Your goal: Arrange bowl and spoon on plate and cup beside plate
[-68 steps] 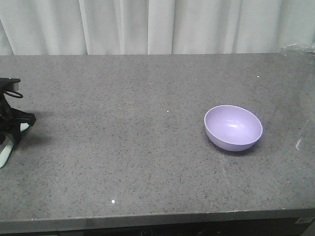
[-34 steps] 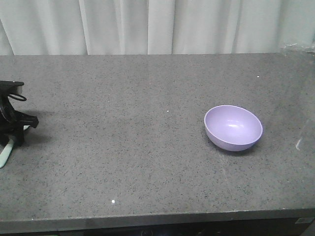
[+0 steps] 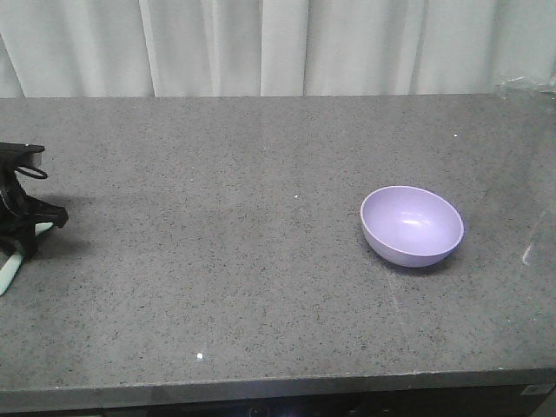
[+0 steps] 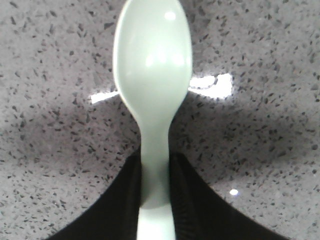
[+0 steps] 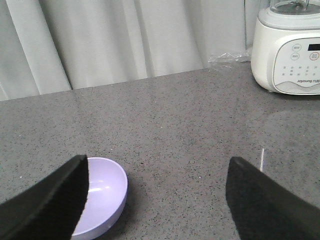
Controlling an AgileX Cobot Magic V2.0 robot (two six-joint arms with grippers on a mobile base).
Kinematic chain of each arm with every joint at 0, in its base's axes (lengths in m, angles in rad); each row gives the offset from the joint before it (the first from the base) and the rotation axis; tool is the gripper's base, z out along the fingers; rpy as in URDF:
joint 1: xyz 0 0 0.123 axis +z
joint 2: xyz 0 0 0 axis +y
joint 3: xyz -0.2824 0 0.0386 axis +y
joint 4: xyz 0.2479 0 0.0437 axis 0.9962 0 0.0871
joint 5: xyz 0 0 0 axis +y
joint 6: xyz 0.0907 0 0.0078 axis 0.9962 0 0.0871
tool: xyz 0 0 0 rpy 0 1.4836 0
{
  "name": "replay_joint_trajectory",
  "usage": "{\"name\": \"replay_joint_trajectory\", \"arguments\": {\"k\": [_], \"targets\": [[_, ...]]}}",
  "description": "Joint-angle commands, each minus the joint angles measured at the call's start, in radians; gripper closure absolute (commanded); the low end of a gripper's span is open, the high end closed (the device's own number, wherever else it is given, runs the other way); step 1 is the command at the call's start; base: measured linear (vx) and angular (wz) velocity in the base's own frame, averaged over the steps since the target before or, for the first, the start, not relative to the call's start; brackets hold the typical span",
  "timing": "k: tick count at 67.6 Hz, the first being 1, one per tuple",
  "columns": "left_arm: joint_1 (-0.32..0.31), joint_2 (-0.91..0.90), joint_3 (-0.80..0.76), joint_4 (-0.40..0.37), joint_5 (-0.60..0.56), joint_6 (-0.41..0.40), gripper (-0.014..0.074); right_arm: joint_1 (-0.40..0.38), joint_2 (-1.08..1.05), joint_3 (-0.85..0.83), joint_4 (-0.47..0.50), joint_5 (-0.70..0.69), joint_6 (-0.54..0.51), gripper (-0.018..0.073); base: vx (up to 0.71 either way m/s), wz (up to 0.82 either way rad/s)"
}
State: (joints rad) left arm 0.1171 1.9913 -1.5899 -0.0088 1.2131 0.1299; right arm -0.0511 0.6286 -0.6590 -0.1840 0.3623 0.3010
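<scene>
Mint-green plastic fills the left wrist view: the spoon (image 4: 151,90) runs straight out from the left gripper (image 4: 155,164), whose black fingers (image 4: 129,185) pinch its narrow neck from both sides, bowl end forward. Gripping the thin neck looks like a way to keep the scoop level and free to be set down. Whether the spoon is clear of the speckled grey countertop (image 3: 217,174) cannot be told from here. In the front view this gripper sits at the far left edge of the counter, well apart from the lavender bowl (image 3: 412,224), which stands upright and empty toward the right. The right gripper (image 5: 157,205) hangs with its fingers spread wide and nothing between them, the bowl near its left finger, probably waiting to take it. A white blender base (image 5: 287,47) stands at the back by the curtain (image 3: 261,43). Neither plate nor cup shows in any view. Against a second ago, the left gripper has edged slightly inward from the frame edge and the pale spoon beneath it reads as a thinner sliver; the bowl has not moved.
</scene>
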Motion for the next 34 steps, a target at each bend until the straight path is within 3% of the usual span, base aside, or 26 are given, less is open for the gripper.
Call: {"name": "replay_joint_trajectory", "arguments": {"k": [1,22,34], "targets": [[-0.003,-0.057,-0.016,-0.01,-0.029,0.004,0.0604,-0.005,0.007,-0.035,-0.013,-0.072,-0.006,0.0003,0.0,0.0],[-0.003,-0.238,-0.016,-0.11,-0.095,0.02,0.0604,-0.005,0.015,-0.044,0.014,-0.059,-0.006,0.0003,0.0,0.0],[-0.003,-0.392,-0.016,-0.189,-0.131,0.035,0.0604,-0.005,0.128,-0.196,0.118,0.113,-0.088,0.0003,0.0,0.0]]}}
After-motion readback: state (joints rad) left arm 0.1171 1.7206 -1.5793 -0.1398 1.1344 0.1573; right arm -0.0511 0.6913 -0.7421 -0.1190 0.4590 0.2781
